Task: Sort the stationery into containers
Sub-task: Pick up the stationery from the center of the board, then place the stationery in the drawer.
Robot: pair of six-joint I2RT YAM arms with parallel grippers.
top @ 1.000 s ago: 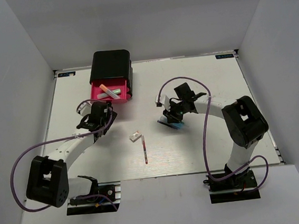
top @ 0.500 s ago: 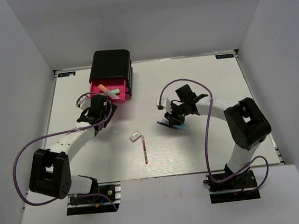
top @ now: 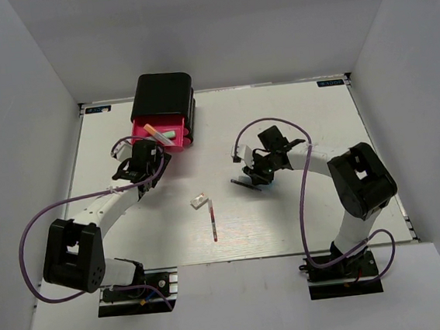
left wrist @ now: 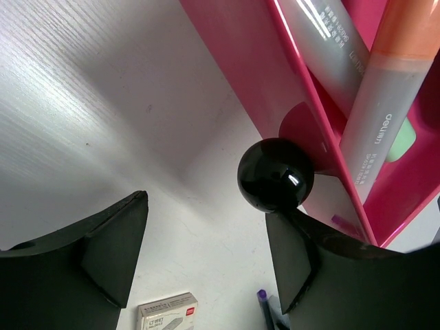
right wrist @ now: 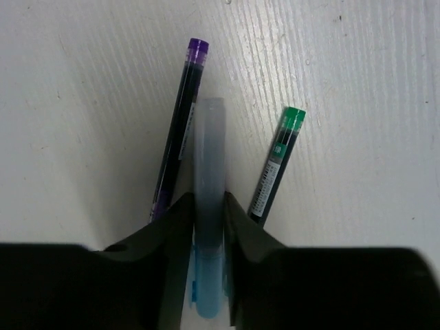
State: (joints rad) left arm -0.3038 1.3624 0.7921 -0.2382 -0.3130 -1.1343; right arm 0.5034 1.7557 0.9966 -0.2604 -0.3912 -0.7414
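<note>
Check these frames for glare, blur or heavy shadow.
Top view: even light, soft shadows, sheen on the black box. Left wrist view: knob sharp with a small glare spot, marker slightly soft, left pincer nearly black. Right wrist view: purple-capped pen and green-capped pen sharp; blue pen blurs near the lens inside the right pincer.

White wood-grain table [top: 317, 117]; grey walls [top: 12, 115] around.

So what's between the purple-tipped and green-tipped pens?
A pale blue pen, gripped by the right hand, lies between the purple-tipped pen and the green-tipped pen; the right wrist view shows it.
</note>
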